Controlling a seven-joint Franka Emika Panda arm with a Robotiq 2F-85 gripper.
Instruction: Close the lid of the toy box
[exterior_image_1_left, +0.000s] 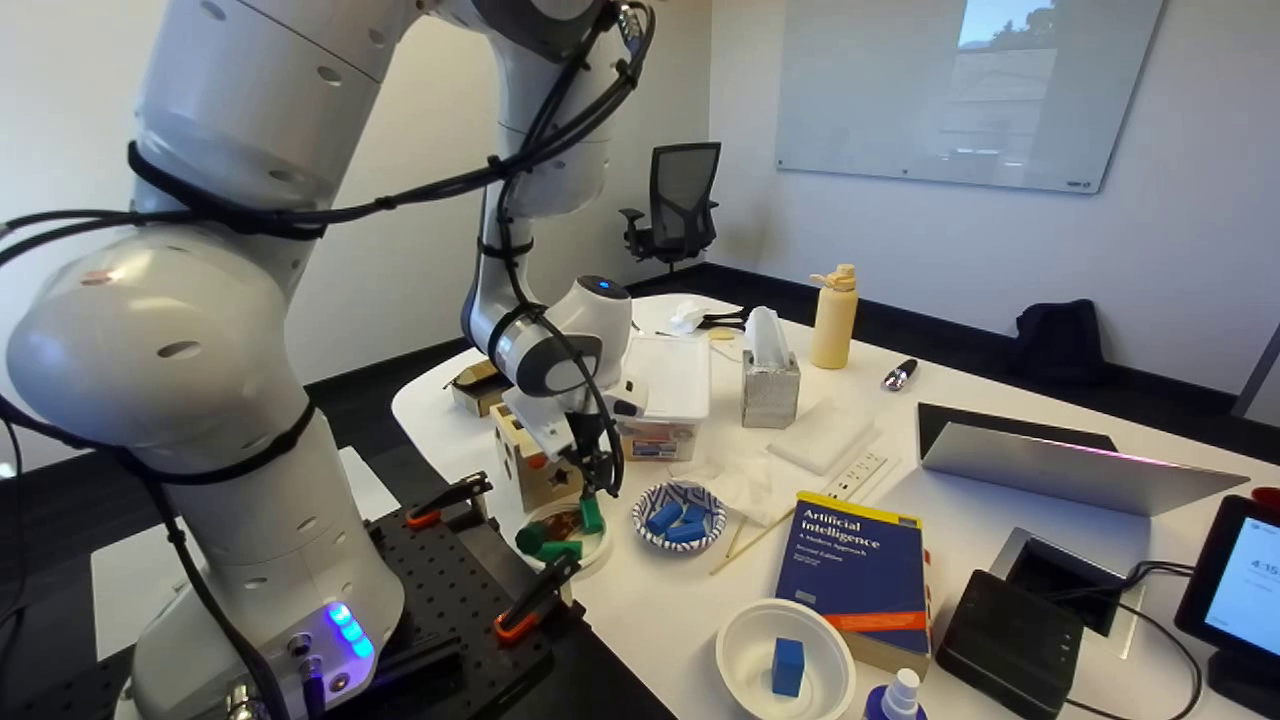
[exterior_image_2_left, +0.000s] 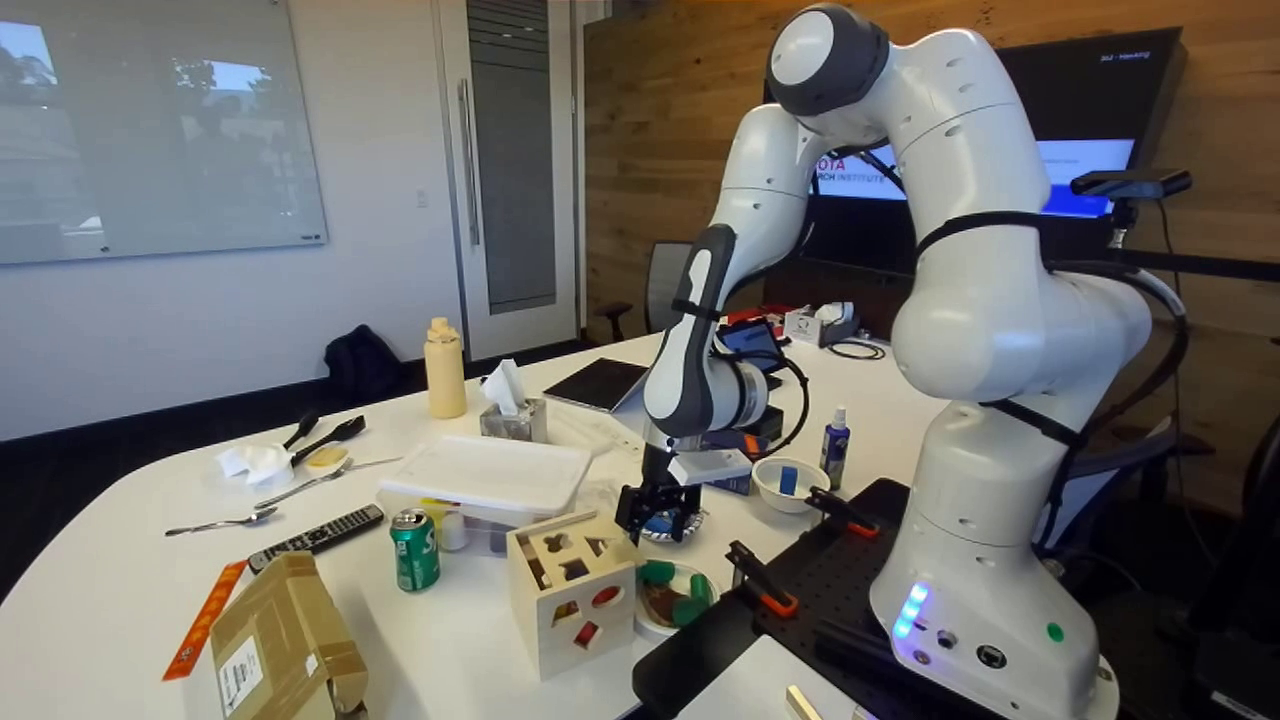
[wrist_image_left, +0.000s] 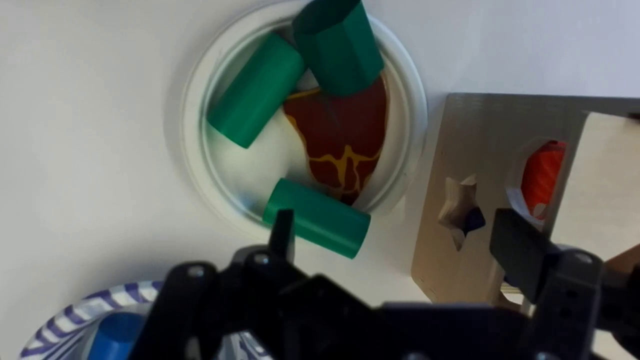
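The toy box (exterior_image_2_left: 558, 645) is a light-wood cube with shaped cut-outs. It also shows in an exterior view (exterior_image_1_left: 540, 492) and on the right of the wrist view (wrist_image_left: 452, 265). The lid (exterior_image_2_left: 607, 568), a flat light-wood panel with cut-outs, lies on its top, with a dark gap along one side. In the wrist view the lid (wrist_image_left: 600, 185) is partly cut off. My gripper (wrist_image_left: 400, 240) is open and empty. One finger is over the box's side, by the lid's edge; the other is over a green cylinder. It also shows in both exterior views (exterior_image_1_left: 600, 485) (exterior_image_2_left: 660, 515).
A white bowl (wrist_image_left: 197, 160) with several green blocks and a brown piece stands beside the box. A patterned bowl (exterior_image_1_left: 645, 530) holds blue blocks. A translucent container (exterior_image_2_left: 485, 475), a green can (exterior_image_2_left: 415, 550) and a cardboard box (exterior_image_2_left: 285, 630) stand nearby.
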